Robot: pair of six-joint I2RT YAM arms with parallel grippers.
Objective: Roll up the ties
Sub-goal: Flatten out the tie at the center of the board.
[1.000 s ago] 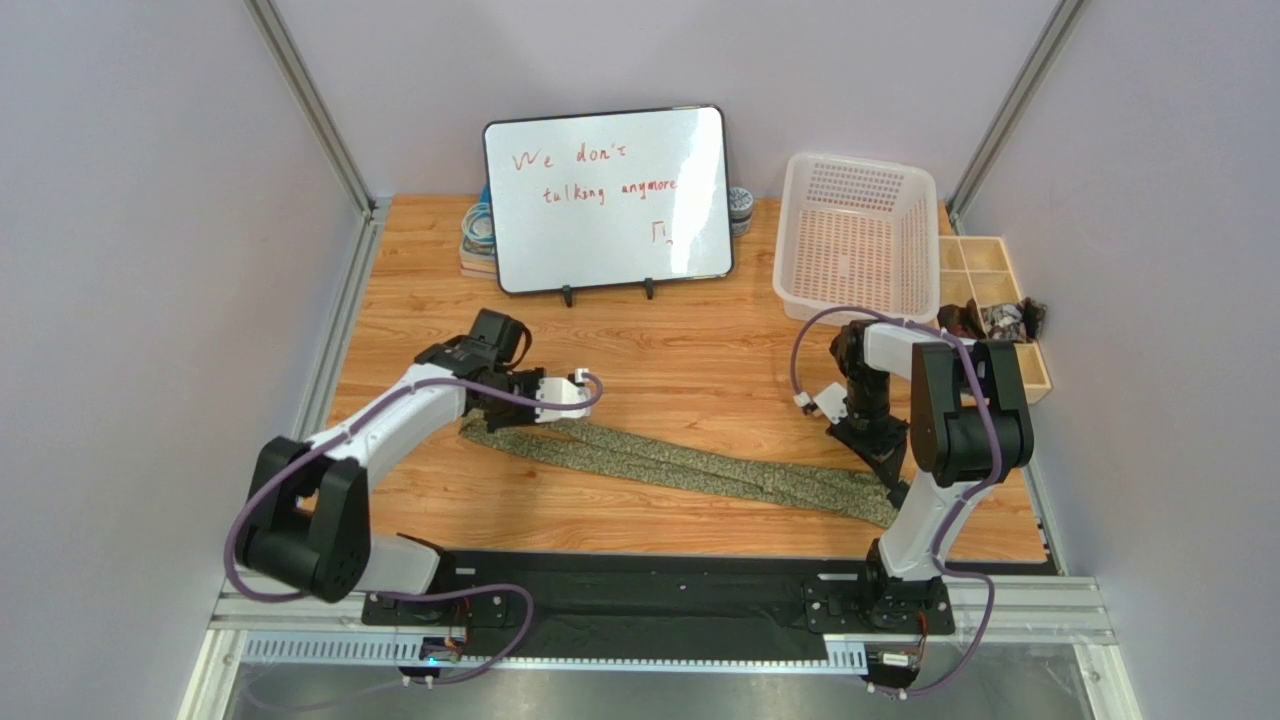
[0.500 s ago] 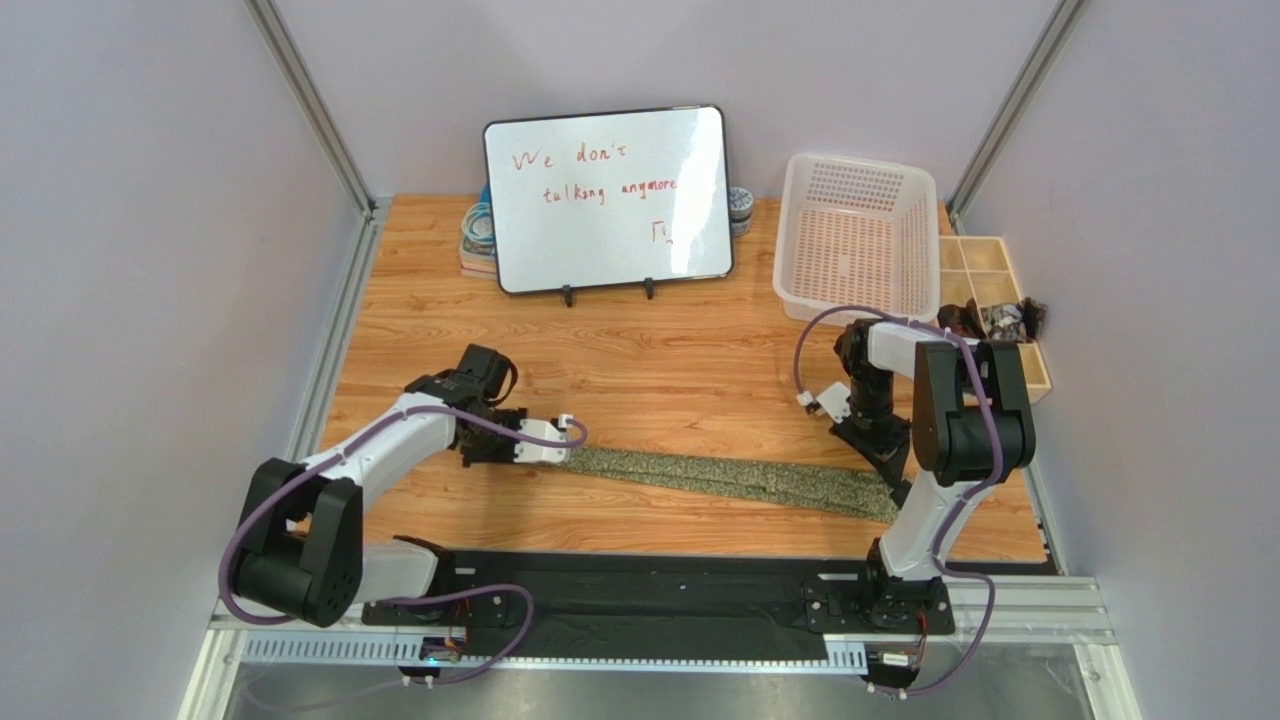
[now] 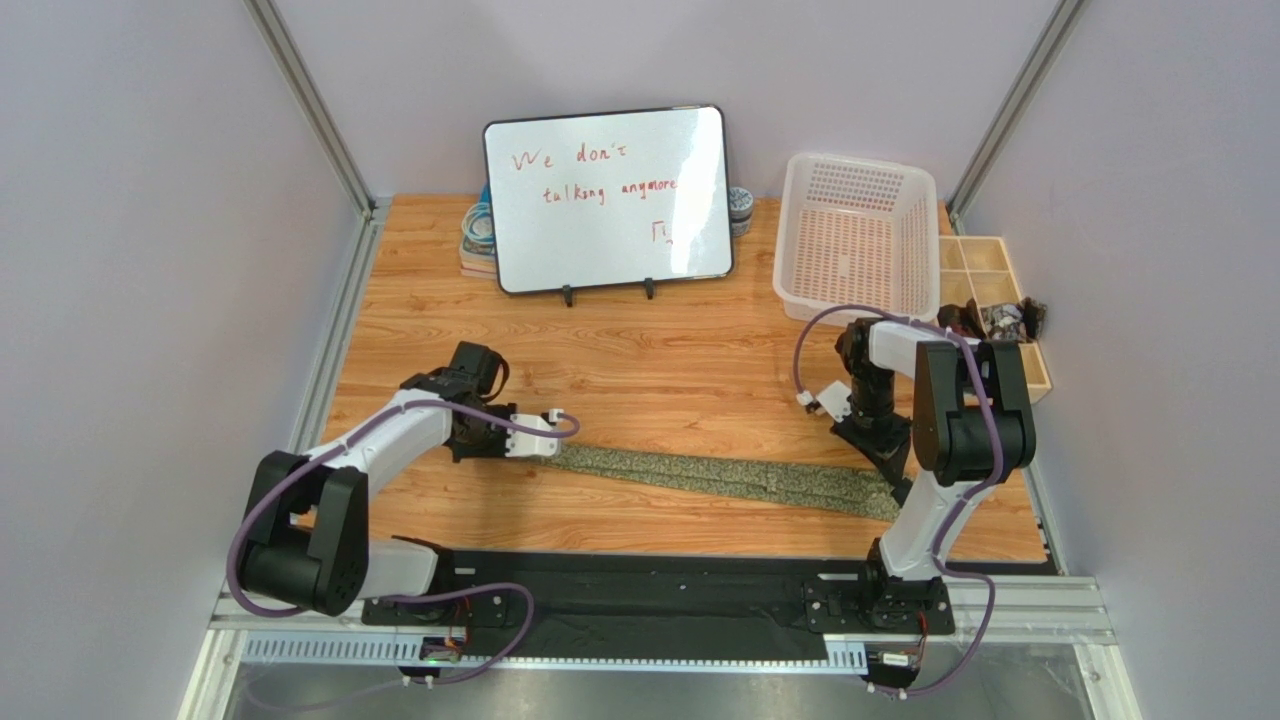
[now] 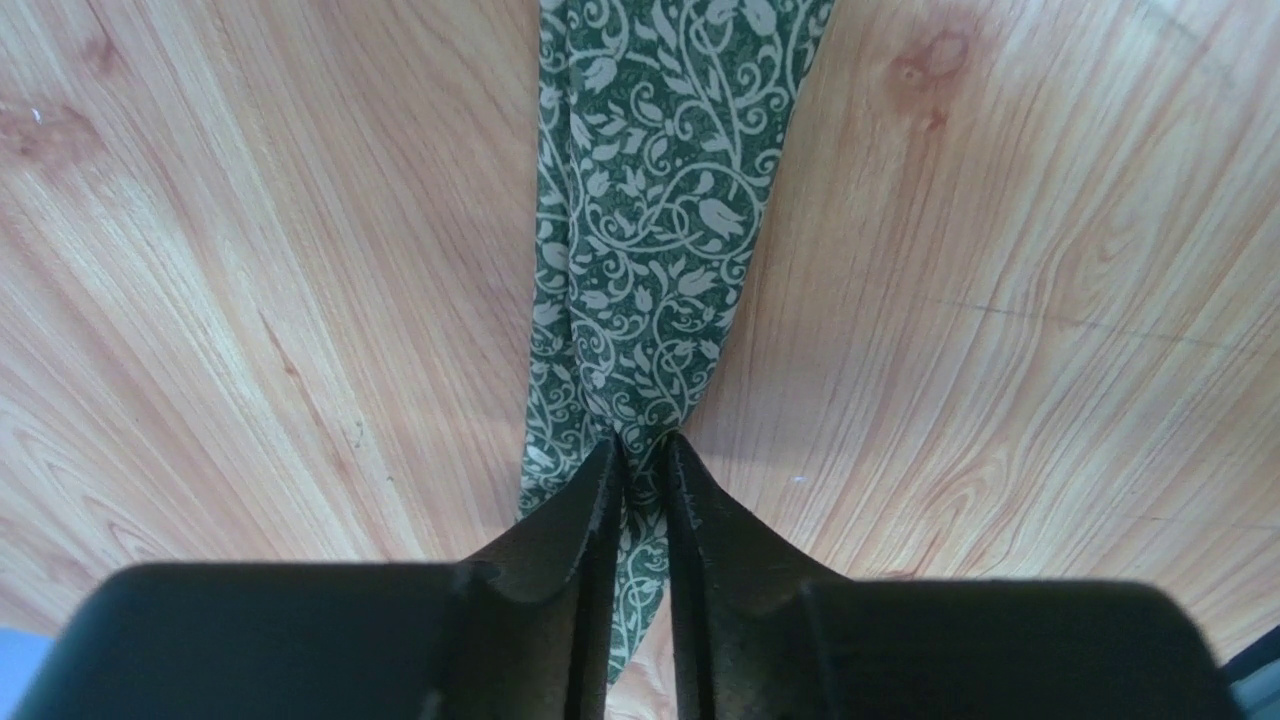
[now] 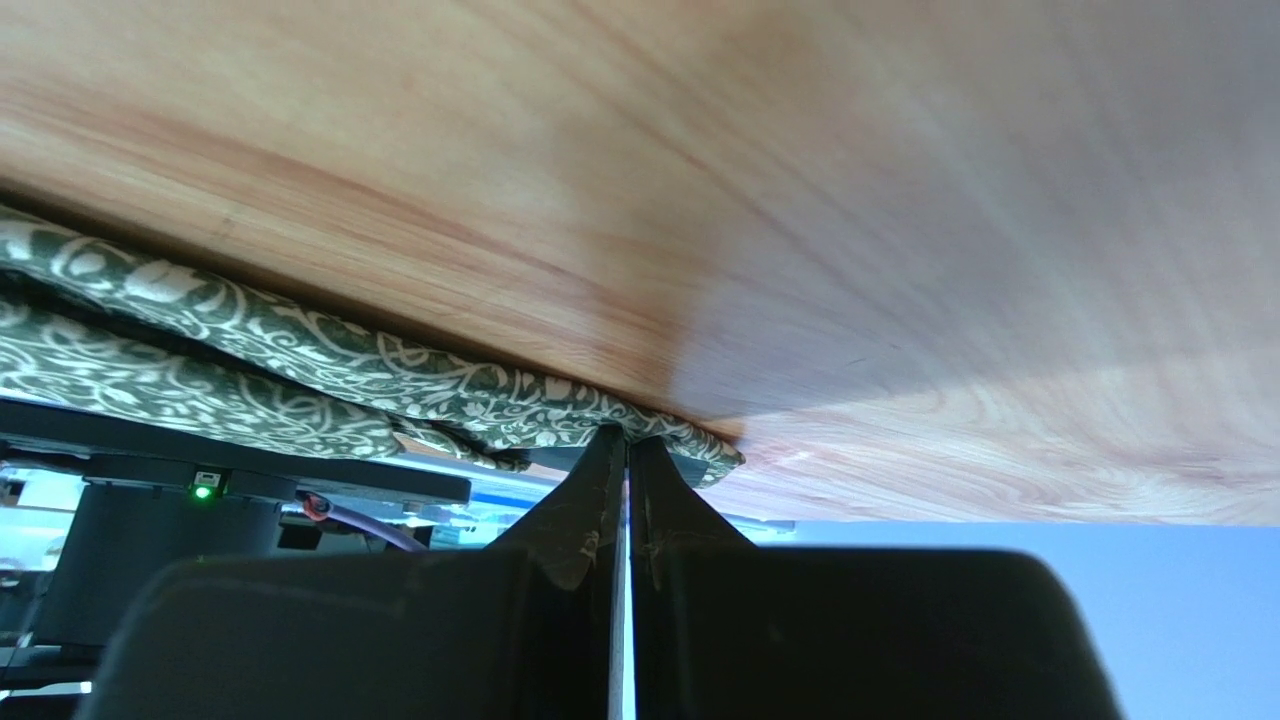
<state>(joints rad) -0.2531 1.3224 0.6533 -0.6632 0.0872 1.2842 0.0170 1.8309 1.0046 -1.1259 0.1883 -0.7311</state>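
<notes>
The green patterned necktie [image 3: 721, 477] is stretched flat across the wooden table [image 3: 676, 368]. One end is pinched tight by the right gripper [image 5: 627, 438]. The other end is straddled by the barely parted left gripper [image 4: 642, 450], and whether it is held cannot be told.

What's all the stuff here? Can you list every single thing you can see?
tie: one, green with pale leafy swirls, lying flat across the near part of the table.
whiteboard: one, white with red writing, standing at the back.
basket: one, white, back right.
box: one, pale wood with compartments, right edge beside the basket.
small dark bits: count unclear, in the box's near part.
hidden things: count unclear, blue and white, peeking out behind the whiteboard.
table: one, brown wood.
arms: two, white and black, near edge.
left gripper: one, black, barely parted around the tie's left end.
right gripper: one, black, shut, tips at the tie's right end.
</notes>
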